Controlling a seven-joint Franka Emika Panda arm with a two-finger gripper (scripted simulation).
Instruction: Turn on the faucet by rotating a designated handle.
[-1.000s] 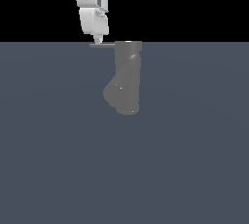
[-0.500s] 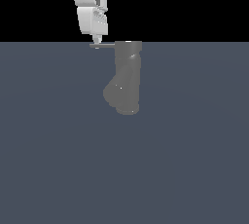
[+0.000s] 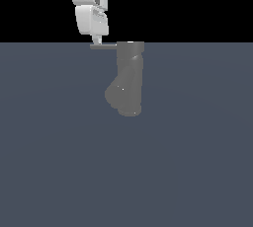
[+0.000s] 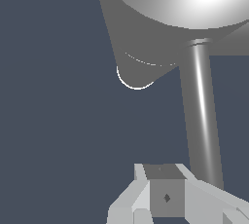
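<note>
Grey rod handle [image 3: 103,46] juts sideways from the faucet's [image 3: 129,78] flat top – the white gripper [image 3: 97,40] hangs right above its outer end, likely for leverage; whether its fingers are spread, I cannot tell

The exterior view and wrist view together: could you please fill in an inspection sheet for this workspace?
Surface: flat dark blue-grey floor, bare where visible.
Faucet: dull grey stubby body, upright, angled branch low on the exterior view's left side.
Handle: thin grey rod, level, projecting from the faucet top toward the exterior view's left.
Clutter: nothing seen.
End effector: white, pointing down at the outer end of the handle; the wrist view shows the rod running alongside one finger; whether open or shut, and whether touching, cannot be told.
Cables: nothing seen.
Surroundings: plain black background.
</note>
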